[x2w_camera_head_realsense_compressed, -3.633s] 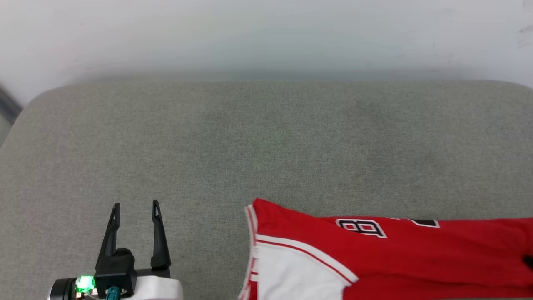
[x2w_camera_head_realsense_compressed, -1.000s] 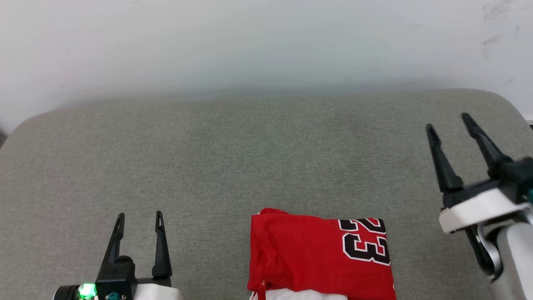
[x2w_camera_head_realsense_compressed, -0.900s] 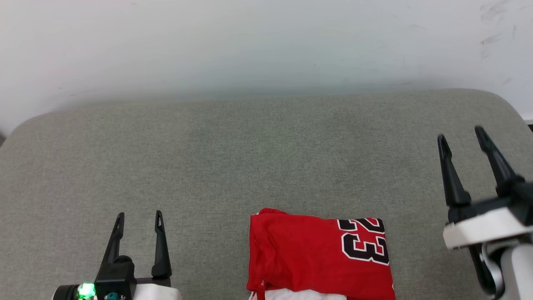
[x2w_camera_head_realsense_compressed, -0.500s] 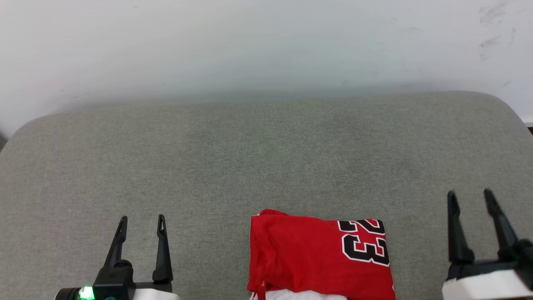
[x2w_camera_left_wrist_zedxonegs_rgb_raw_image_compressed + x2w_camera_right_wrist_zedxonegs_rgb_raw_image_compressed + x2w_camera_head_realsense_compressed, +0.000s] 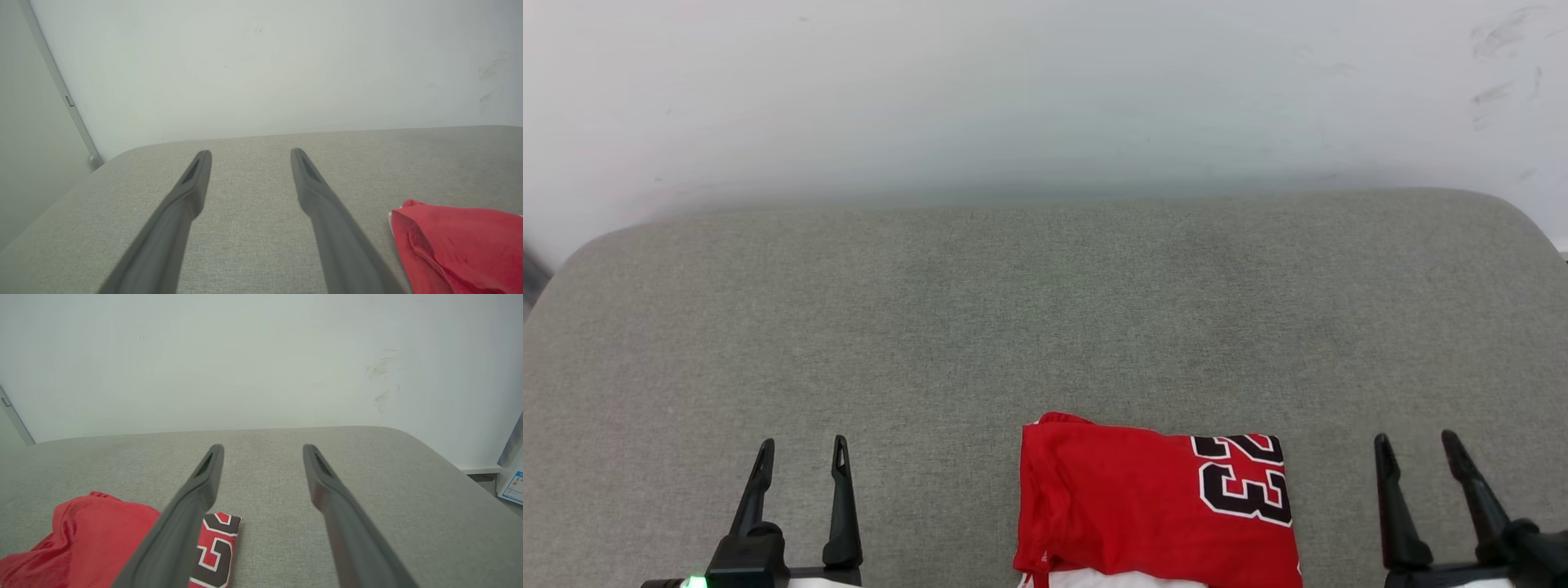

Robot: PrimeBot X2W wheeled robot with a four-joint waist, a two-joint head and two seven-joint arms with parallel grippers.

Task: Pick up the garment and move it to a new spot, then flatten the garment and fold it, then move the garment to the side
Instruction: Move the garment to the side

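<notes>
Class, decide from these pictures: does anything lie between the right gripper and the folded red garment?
Nothing visible does. Bare grey cushion separates the open right gripper from the garment. The open left gripper stands apart on the garment's other side.

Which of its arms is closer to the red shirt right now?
Right. The right jaws stand open just off the numbered edge of the shirt; the left jaws stand open farther off its other side.

Right gripper (image 5: 262,448) fingers (image 5: 192,506) apart over grey cushion (image 5: 367,477); red garment (image 5: 94,535) lower left (numeral half hidden, perhaps 2).
</notes>
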